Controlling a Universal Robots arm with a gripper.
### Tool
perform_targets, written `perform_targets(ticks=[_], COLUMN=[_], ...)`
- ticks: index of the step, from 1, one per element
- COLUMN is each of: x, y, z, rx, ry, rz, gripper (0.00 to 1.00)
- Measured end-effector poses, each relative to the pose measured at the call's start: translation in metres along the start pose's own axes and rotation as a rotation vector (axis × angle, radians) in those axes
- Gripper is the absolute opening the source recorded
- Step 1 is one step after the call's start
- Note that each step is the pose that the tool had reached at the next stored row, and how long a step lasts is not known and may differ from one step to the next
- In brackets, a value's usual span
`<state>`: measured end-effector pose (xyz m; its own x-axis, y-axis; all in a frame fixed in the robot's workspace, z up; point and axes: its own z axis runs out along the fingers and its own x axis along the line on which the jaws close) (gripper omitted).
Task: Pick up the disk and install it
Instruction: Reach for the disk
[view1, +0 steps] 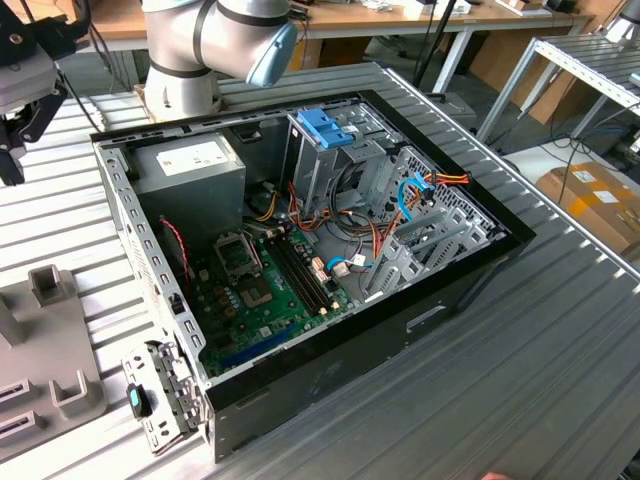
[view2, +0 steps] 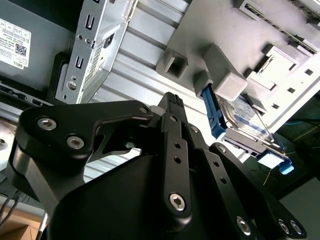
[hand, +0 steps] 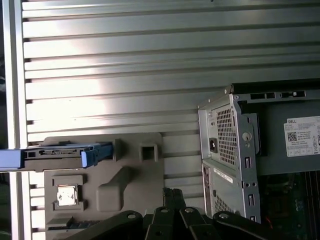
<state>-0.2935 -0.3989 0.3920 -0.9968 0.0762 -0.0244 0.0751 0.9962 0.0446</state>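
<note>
Claw, apparently near the disk

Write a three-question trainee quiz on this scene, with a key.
1. True or false: the claw is holding the disk.
2. The top of the drive cage inside the computer case is: A red, B blue, C yellow.
3. Fill in: the disk rests in a grey ___ on the ribbed table.
Key: 1 false; 2 B; 3 holder.
</note>
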Motion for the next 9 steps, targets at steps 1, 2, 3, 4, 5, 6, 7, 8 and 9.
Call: perform_targets(ticks=[1,2,3,4,5,6,7,8,9], x=[0.0007,0.0014,0.0020,0.0031,0.0039,0.0043,0.0049,0.0053,0.0055], y=[-0.0001,-0.0001,-0.0001,-0.0002,-0.0003,-0.0003,-0.0004,-0.0004,-0.0004], z=[0.0000,0.0000,0.0001,0.0000,0.0000,0.0000,0.0000,0.0000,0.0000], rx=[-0.0001,-0.0001,-0.0001,-0.0001,0.0000,0.0000,0.0000,0.0000,-0.0001], ry=[0.0000,0.0000,-0.0001,-0.0001,0.0000,0.0000,0.0000,-0.0001,-0.0001], rz=[0.000,0.000,0.000,0.000,0.000,0.000,0.000,0.000,0.000], gripper=[0.11,0.11,0.11,0.11,0.11,0.11,0.11,0.11,0.11])
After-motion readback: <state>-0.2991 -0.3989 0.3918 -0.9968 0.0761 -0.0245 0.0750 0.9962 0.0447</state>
